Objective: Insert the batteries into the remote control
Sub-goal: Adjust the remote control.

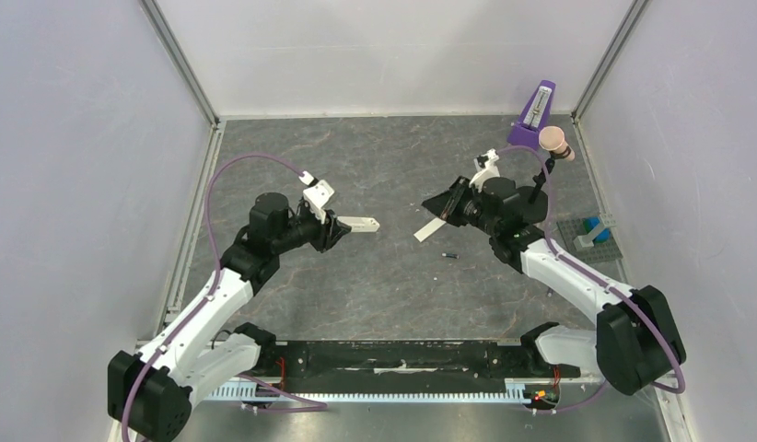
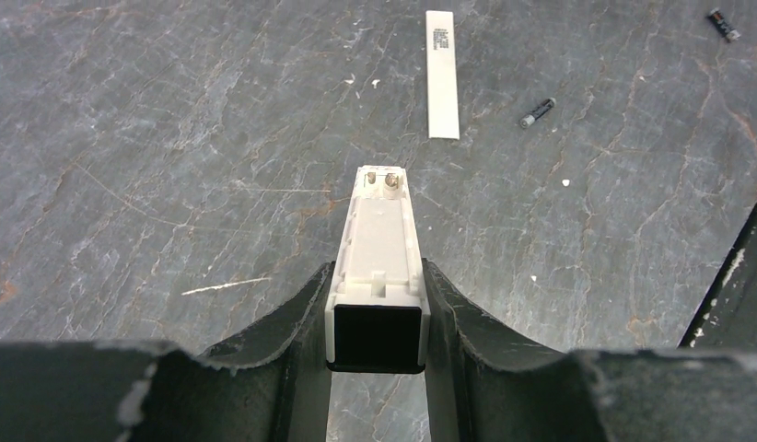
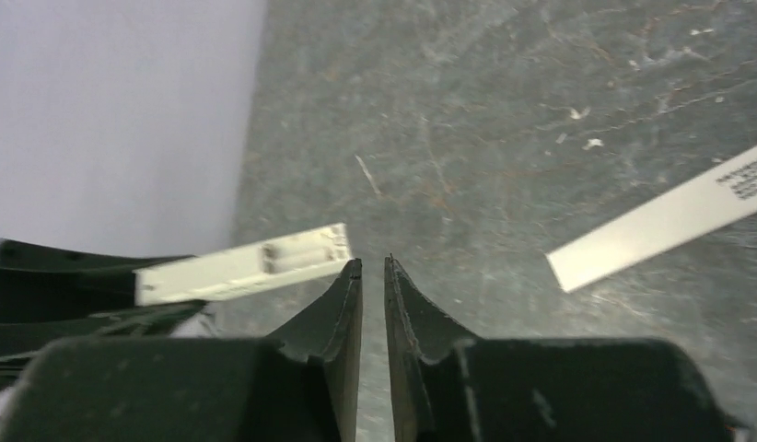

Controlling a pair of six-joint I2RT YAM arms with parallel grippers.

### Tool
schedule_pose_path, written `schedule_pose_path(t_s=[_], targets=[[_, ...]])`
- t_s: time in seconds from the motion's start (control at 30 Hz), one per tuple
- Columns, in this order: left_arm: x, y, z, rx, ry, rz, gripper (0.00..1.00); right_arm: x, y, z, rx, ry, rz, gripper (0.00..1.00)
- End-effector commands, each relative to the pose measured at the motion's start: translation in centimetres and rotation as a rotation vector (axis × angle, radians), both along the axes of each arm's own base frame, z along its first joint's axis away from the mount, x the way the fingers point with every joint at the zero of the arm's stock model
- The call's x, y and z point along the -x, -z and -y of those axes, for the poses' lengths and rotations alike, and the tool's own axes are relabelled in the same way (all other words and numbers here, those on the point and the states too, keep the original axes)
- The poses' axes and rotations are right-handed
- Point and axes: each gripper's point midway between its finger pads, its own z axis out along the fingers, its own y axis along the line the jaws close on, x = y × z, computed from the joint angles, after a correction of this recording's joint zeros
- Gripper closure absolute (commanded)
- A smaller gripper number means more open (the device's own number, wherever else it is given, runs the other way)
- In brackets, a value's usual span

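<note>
My left gripper is shut on the white remote control, gripping one end and holding it level above the table. In the left wrist view the remote points away with its open compartment up, two metal contacts at the far end. One battery lies on the table beyond it, and another battery lies farther off. Both batteries show from above. My right gripper hovers facing the remote; its jaws are nearly together with a thin slit and nothing between them.
The thin white cover strip lies on the table between the grippers; it also shows in the left wrist view and the right wrist view. A purple object, a pink piece and a grey plate with a blue block stand at the right.
</note>
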Motion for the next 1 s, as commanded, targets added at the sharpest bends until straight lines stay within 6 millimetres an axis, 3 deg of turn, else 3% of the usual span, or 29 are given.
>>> schedule_pose_path(t_s=[0.0,0.1,0.2,0.37,0.53,0.63,0.97], targets=[[1.2,-3.6,1.5,0.073,0.120,0.097,0.98,0.6,1.3,1.0,0.202,-0.047,0.069,0.76],[3.5,-5.9,2.8,0.127,0.251,0.083,0.98,2.1,-1.0,-0.1,0.238,-0.198,0.167,0.62],[6.2,-8.8,4.0,0.180,0.410,0.044,0.98,4.7,-5.7,-1.8,0.209,-0.391,0.386,0.49],[9.6,-13.1,4.9,0.250,0.606,0.055,0.98,9.1,-11.8,-3.3,0.203,-0.624,0.739,0.10],[11.8,-15.5,5.1,0.299,0.734,0.050,0.98,12.5,-15.9,-5.4,0.153,-0.797,0.897,0.02],[12.0,-16.1,5.2,0.307,0.754,0.054,0.98,14.2,-16.4,-6.6,0.150,-0.903,0.920,0.02],[11.8,-17.3,5.3,0.332,0.731,0.093,0.98,17.1,-12.2,-8.9,0.300,-1.096,0.877,0.02]])
